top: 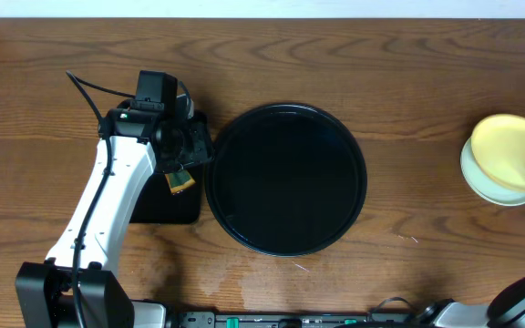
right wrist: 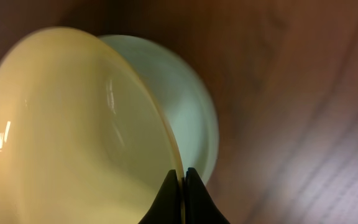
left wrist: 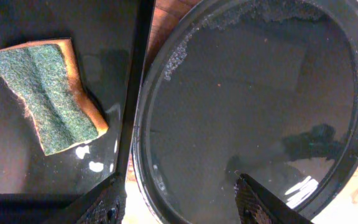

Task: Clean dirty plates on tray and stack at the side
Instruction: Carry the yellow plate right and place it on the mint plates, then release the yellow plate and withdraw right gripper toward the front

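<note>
The round black tray [top: 244, 137] lies mid-table, its floor wet and glossy with nothing on it, and fills the right of the left wrist view [left wrist: 353, 37]. A pale yellow plate [top: 510, 148] tilts over a pale mint plate [top: 478, 182] at the far right. My right gripper [right wrist: 183, 173] is shut on the yellow plate's [right wrist: 73, 130] rim, the mint plate [right wrist: 188, 93] just behind it. My left gripper [left wrist: 178, 186] hangs open and empty over the gap between the two trays.
A green and orange sponge [left wrist: 48, 93] lies flat on the rectangular black tray [left wrist: 5, 168] left of the round one, also visible under the left arm [top: 180, 179]. Bare wood table [top: 408, 82] surrounds the trays.
</note>
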`<move>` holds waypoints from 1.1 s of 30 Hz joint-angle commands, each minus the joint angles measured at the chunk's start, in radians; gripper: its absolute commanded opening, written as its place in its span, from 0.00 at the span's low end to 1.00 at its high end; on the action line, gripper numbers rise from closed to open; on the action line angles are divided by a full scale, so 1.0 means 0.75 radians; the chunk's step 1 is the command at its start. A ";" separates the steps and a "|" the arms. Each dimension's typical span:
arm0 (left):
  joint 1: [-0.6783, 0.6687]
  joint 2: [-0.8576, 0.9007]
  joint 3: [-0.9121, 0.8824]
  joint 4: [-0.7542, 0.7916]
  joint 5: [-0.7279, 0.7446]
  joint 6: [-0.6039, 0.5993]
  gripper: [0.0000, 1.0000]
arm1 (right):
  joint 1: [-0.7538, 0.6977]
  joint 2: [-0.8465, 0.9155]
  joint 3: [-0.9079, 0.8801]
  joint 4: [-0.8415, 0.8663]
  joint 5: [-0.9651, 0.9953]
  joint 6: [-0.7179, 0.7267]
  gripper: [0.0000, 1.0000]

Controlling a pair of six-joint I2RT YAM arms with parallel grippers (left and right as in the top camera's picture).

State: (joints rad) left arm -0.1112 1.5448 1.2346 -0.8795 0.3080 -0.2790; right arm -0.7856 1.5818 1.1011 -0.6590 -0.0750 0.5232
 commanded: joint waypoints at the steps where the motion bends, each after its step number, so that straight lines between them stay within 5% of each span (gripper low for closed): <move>1: 0.008 -0.004 0.014 -0.004 -0.009 0.027 0.58 | -0.039 0.114 -0.007 -0.015 0.054 0.030 0.01; 6: 0.008 -0.004 0.014 -0.004 -0.008 0.026 0.58 | -0.032 0.168 -0.007 0.061 -0.040 -0.103 0.03; 8: 0.008 -0.004 0.014 -0.004 -0.009 0.026 0.58 | -0.023 0.158 -0.007 0.085 -0.114 -0.131 0.36; 10: 0.008 -0.004 0.014 -0.004 -0.008 0.026 0.58 | -0.022 0.142 -0.007 0.086 -0.136 -0.131 0.44; 18: 0.008 -0.023 0.014 -0.012 -0.004 0.026 0.53 | 0.098 -0.119 -0.006 0.092 -0.320 -0.172 0.45; 33: 0.008 -0.611 0.017 -0.099 -0.010 0.102 0.60 | 1.122 -0.635 -0.006 0.031 -0.524 -0.633 0.48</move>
State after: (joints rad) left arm -0.1112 1.1484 1.2354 -0.9398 0.3080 -0.2352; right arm -0.0834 1.1362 1.0931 -0.6357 -0.4366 0.1711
